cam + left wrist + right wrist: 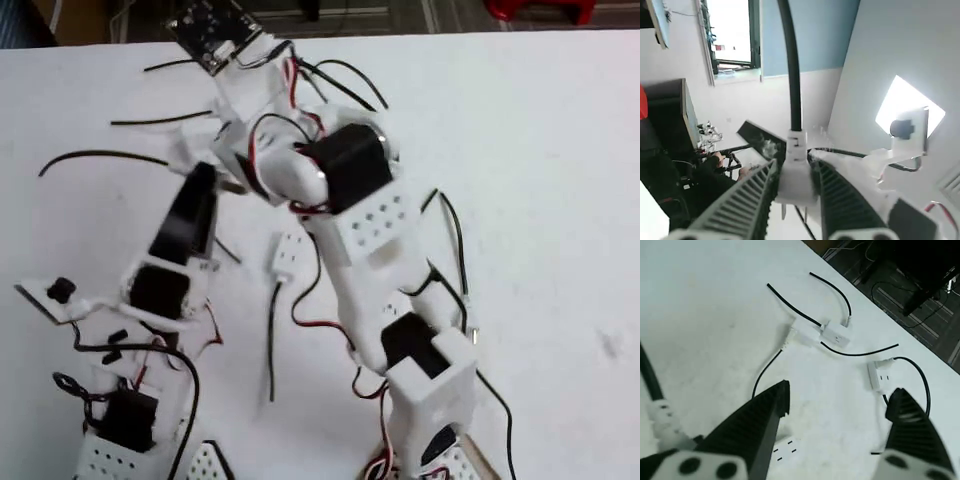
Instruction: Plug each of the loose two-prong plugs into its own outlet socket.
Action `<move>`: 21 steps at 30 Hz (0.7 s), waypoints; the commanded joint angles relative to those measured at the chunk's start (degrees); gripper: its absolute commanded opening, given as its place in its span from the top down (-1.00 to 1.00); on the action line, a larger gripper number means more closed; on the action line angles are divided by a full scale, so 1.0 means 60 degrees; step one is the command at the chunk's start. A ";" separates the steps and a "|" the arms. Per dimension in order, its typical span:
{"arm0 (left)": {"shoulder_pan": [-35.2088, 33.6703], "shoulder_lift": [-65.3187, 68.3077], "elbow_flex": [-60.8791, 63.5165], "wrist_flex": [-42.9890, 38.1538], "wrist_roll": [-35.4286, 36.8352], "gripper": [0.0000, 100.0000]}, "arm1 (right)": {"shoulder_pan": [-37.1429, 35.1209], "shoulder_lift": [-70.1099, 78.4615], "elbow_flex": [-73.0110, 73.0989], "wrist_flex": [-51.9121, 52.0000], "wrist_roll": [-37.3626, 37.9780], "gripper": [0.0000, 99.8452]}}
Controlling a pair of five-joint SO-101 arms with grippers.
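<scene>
My left gripper is shut on a white two-prong plug, held off the table with its black cable trailing away. In the high view this black-fingered left gripper is at centre left, beside the right arm's white wrist. My right gripper hangs open above the table with nothing between its fingers. Below it lie four white outlet sockets: two far off, one to the side and one close. A plug with a black cable sits in each far socket.
A socket with a black lead lies between the arms. Short black cables are scattered at the back left. The right arm's body crosses the table's middle. The table edge runs past the far sockets, with dark floor beyond.
</scene>
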 commanded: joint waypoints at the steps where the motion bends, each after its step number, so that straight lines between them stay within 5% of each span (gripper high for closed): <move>1: 0.0081 -0.0007 0.0000 -0.0205 -0.0205 0.95 | 0.0344 -0.0110 -0.0469 0.0066 -0.0015 0.38; 10: -0.1048 -0.0007 -0.0015 -0.0982 -0.0190 0.95 | 0.2498 -0.1429 0.1626 0.0081 0.0396 0.38; 14: -0.1238 -0.0007 -0.0015 -0.1172 -0.0190 0.95 | 0.1311 -0.3055 0.3853 0.0081 0.1670 0.38; 21: -0.1165 -0.0007 0.0000 -0.1128 -0.0190 0.95 | -0.1209 -0.4168 0.5143 0.0037 0.1714 0.38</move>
